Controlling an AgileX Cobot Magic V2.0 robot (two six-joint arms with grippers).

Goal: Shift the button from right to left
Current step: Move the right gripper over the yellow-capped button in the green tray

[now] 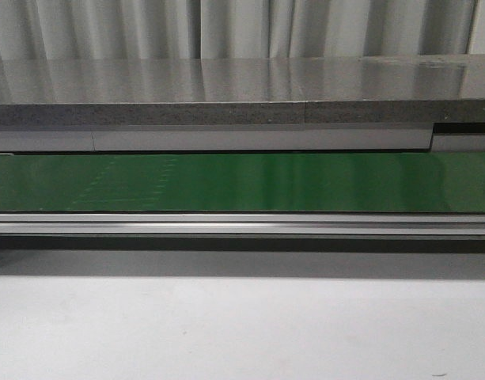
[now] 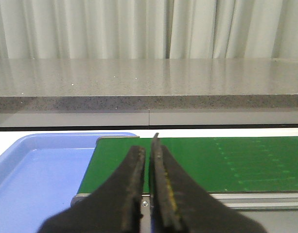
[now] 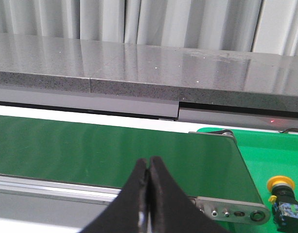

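Your right claw (image 3: 148,167) has its two dark fingers pressed together with nothing between them, poised over the near rail of the green conveyor belt (image 3: 114,150). Your left claw (image 2: 148,158) is all but closed too, only a thin slit showing between its two fingers, and it grips nothing. Beyond the left claw you have one blue tray (image 2: 37,170) beside the belt's end. Near the right claw you can count one button (image 3: 282,194), yellow cap on a black body, sitting on a green surface (image 3: 275,155) past the belt's roller end. Its small coloured marks are too tiny to read. The grey desk (image 1: 226,324) appears in the front view.
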